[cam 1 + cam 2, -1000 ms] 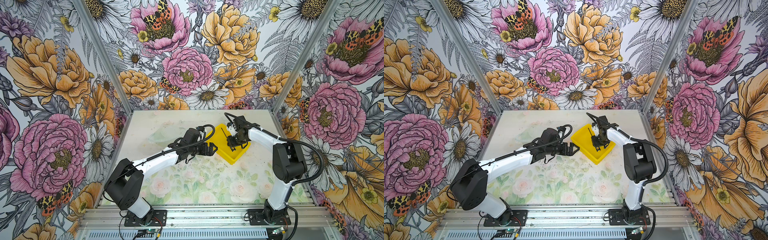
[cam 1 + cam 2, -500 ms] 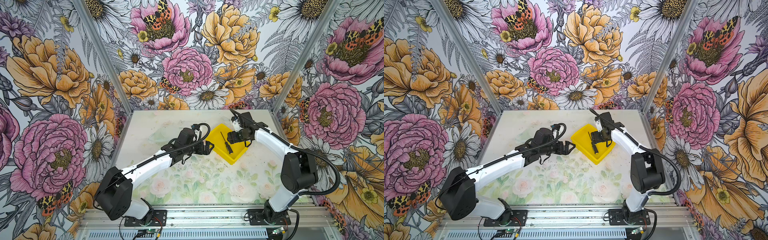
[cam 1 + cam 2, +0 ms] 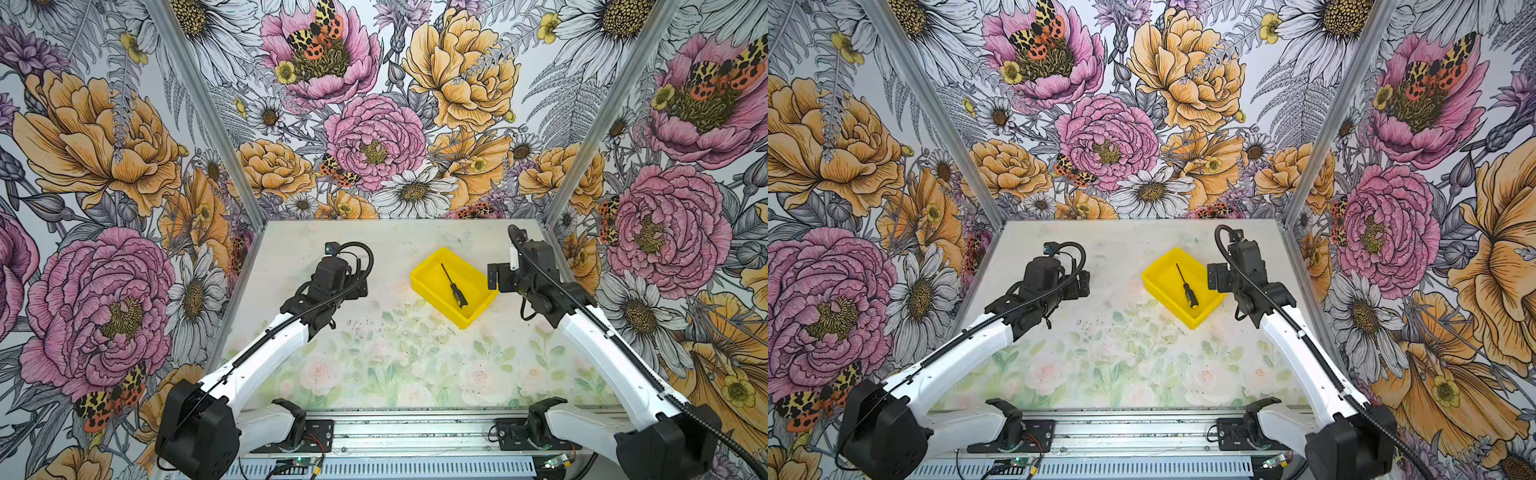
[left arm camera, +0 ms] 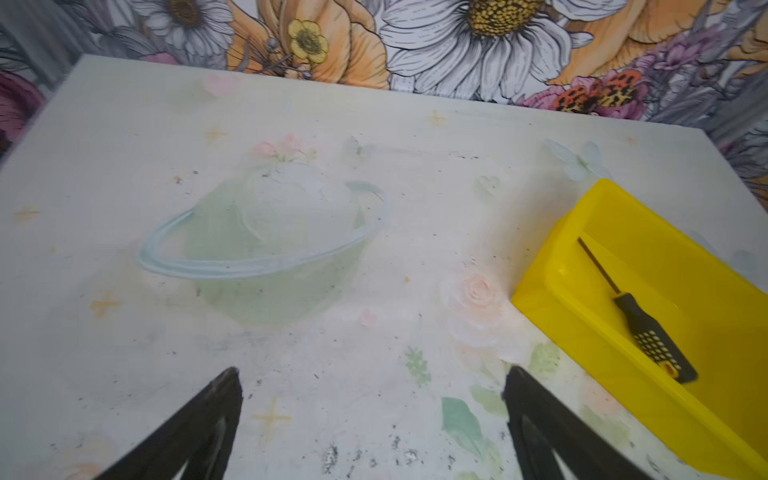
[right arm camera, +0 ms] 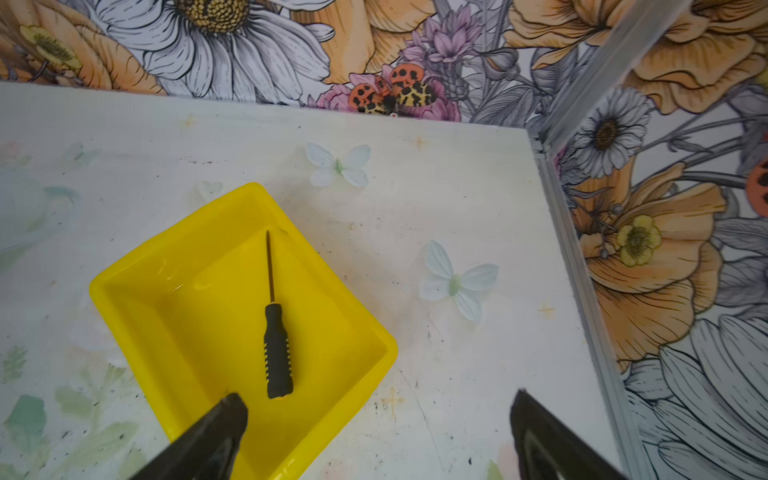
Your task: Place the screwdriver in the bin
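The right gripper is seen spread wide and empty, just beside the bin, in which the screwdriver is laid flat; the left gripper is likewise open and empty, above the table

the table has a pale top with a faded print of roses, leaves, butterflies and a ringed planet, scuffed with dark specks. the yellow bin sits flat on it, turned at an angle, a little right of the middle.
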Robot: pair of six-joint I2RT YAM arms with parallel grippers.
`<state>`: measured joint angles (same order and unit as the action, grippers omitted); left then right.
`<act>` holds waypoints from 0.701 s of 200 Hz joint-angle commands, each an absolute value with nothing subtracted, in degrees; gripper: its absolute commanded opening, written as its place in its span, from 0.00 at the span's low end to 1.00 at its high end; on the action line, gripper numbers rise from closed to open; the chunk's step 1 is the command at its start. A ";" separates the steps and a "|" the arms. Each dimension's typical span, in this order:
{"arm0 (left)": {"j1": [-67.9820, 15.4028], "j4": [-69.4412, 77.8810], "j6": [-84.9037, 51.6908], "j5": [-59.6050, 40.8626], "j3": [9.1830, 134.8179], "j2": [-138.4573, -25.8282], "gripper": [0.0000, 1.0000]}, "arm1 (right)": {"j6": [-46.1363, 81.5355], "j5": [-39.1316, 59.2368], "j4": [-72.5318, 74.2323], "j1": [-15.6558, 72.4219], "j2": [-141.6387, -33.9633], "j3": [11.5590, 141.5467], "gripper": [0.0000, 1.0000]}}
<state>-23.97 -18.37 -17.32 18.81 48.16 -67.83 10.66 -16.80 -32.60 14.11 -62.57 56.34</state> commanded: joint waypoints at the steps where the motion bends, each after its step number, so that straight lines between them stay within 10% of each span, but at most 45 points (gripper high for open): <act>1: -18.55 -13.11 -14.76 32.09 44.08 -67.11 0.99 | 18.18 -33.94 -24.14 13.15 -57.86 49.48 1.00; 52: -11.16 13.40 -4.78 28.35 32.92 -70.06 0.99 | 5.49 -28.28 13.69 8.63 -61.58 28.93 1.00; 140: -4.97 42.44 0.03 21.93 20.82 -76.59 0.99 | 7.27 -16.88 38.58 0.24 -80.59 25.11 0.99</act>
<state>-6.83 30.39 -0.62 26.89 22.35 -76.05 6.76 -21.19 27.11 1.80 -78.22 26.39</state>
